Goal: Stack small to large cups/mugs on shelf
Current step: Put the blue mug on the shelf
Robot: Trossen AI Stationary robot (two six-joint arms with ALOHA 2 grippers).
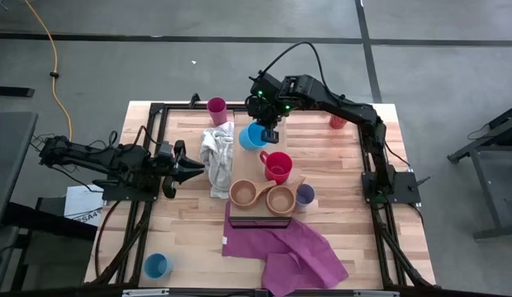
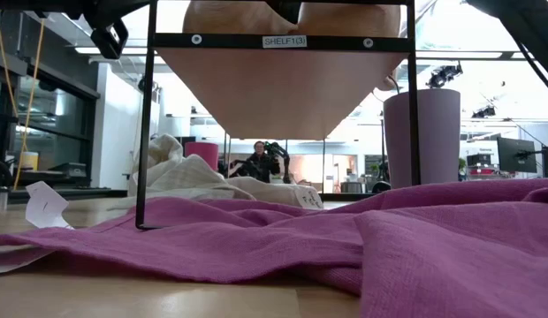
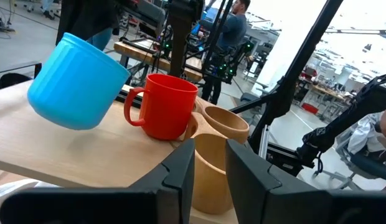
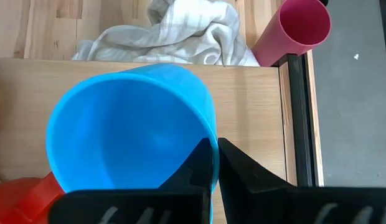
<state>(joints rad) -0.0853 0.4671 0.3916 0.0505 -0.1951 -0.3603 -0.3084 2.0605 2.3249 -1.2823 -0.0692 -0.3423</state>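
The long light-wood shelf (image 1: 322, 140) runs across the table, carrying the red mug (image 1: 277, 166) and two tan wooden cups (image 1: 243, 194) in a row. Above its far end the right gripper (image 1: 269, 132) pinches the rim of a tilted blue mug (image 1: 253, 136), lifted just beside the red one. The left gripper (image 1: 183, 168), fingers slightly parted and empty, waits near the white cloth (image 1: 216, 157).

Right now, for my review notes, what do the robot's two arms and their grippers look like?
Both arms are dark, jointed, black-finished links. The right arm has green indicator lights glowing near its wrist and a black cable arching over it. The left arm trails dark cabling too. The left gripper and right gripper each have two matte black, wedge-shaped fingers.
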